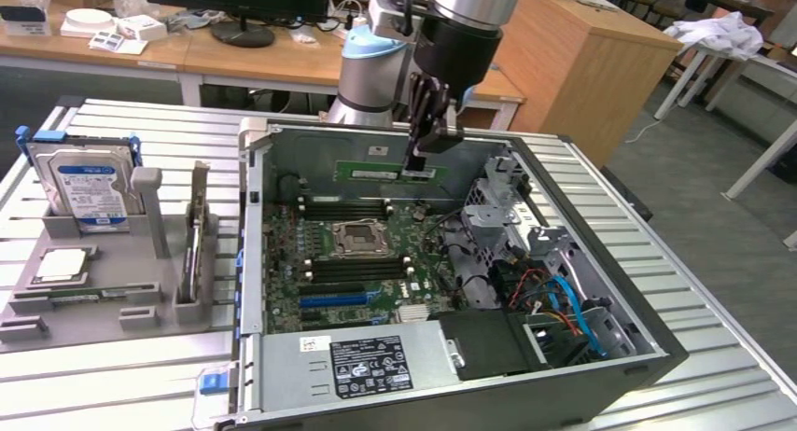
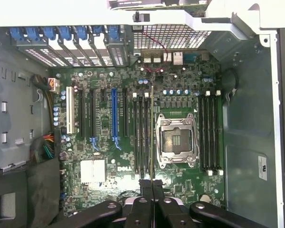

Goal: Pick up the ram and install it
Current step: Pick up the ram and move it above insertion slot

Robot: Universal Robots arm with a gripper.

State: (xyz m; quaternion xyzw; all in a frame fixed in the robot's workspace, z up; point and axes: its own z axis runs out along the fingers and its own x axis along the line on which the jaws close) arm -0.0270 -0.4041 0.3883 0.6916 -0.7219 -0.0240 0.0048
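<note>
My gripper (image 1: pixel 425 159) is shut on the ram (image 1: pixel 388 173), a thin green stick held level above the open computer case (image 1: pixel 648 352). In the wrist view the ram (image 2: pixel 152 133) appears edge-on as a thin line running out from between the gripper's (image 2: pixel 152 186) closed fingers. It hangs over the motherboard (image 2: pixel 109 156), lined up along the black memory slots (image 2: pixel 140 133) beside the processor socket (image 2: pixel 175 140). It is still clear of the board. More memory slots (image 2: pixel 210 133) lie on the socket's other side.
A grey parts holder (image 1: pixel 106 305) at the exterior view's left carries a hard drive (image 1: pixel 85 184) and a square silver chip (image 1: pixel 62 263). Inside the case are the power supply (image 1: pixel 361 361), coloured cables (image 1: pixel 561 305) and a drive cage (image 1: pixel 498 202).
</note>
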